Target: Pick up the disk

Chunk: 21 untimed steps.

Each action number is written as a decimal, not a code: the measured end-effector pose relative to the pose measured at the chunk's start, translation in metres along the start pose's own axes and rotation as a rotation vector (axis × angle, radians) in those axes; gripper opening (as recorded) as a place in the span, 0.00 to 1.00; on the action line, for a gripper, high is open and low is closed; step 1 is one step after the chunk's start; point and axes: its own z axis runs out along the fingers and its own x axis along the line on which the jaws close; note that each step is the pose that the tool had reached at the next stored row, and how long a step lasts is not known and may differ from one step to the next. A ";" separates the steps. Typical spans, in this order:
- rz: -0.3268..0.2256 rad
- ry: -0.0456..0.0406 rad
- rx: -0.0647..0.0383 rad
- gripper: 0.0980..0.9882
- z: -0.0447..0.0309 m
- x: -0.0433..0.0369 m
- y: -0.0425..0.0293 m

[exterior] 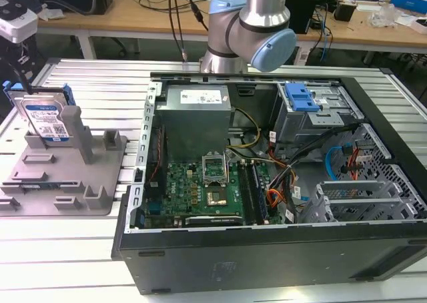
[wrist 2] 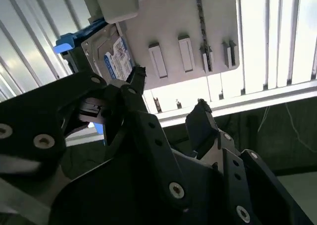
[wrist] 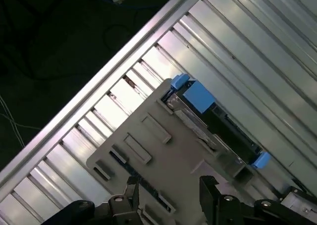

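Exterior view's left showed you the silver rectangular metal disk [exterior: 47, 119] upright in a grey plastic holder [exterior: 67, 183]; second wrist view had your black gripper [wrist 2: 168, 93] spread, empty.

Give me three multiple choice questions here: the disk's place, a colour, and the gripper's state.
1. Where is the disk? A. standing in the grey holder beside the computer case. B. inside the case. C. flat on the table.
2. What colour are the disk's rails? A. red. B. blue. C. yellow.
3. How is the gripper? A. shut on the disk. B. shut on a cable. C. open, holding nothing.
Answers: 1 A, the exterior view shows it standing in the holder; 2 B, blue edges show in both wrist views; 3 C, the second wrist view shows its fingers apart.
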 end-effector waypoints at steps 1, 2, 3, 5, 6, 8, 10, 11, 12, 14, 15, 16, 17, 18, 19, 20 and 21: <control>-0.020 0.0008 0.000 0.57 0.0001 0.0000 0.0000; -0.038 0.0014 0.000 0.57 0.0002 0.0000 0.0000; -0.078 0.0028 0.000 0.57 0.0003 0.0000 0.0000; -0.125 0.0046 0.000 0.57 0.0006 0.0000 0.0000; -0.159 0.0060 0.000 0.57 0.0007 0.0000 0.0000; -0.249 0.0093 0.001 0.57 0.0014 0.0000 -0.0001; -0.291 0.0110 0.001 0.57 0.0018 0.0000 -0.0001; -0.310 0.0117 0.001 0.57 0.0019 0.0000 -0.0001; -0.327 0.0124 0.001 0.57 0.0021 0.0000 -0.0001; -0.387 0.0147 0.002 0.57 0.0028 0.0000 -0.0001; -0.404 0.0154 0.002 0.57 0.0030 0.0000 -0.0002; -0.432 0.0166 0.002 0.57 0.0033 0.0000 -0.0001; -0.465 0.0180 0.002 0.57 0.0038 0.0000 -0.0002; -0.499 0.0193 0.003 0.57 0.0043 -0.0001 -0.0002; -0.515 0.0200 0.003 0.57 0.0045 -0.0001 -0.0002; -0.532 0.0208 0.003 0.57 0.0047 -0.0001 -0.0003; -0.565 0.0222 0.004 0.57 0.0052 -0.0001 -0.0003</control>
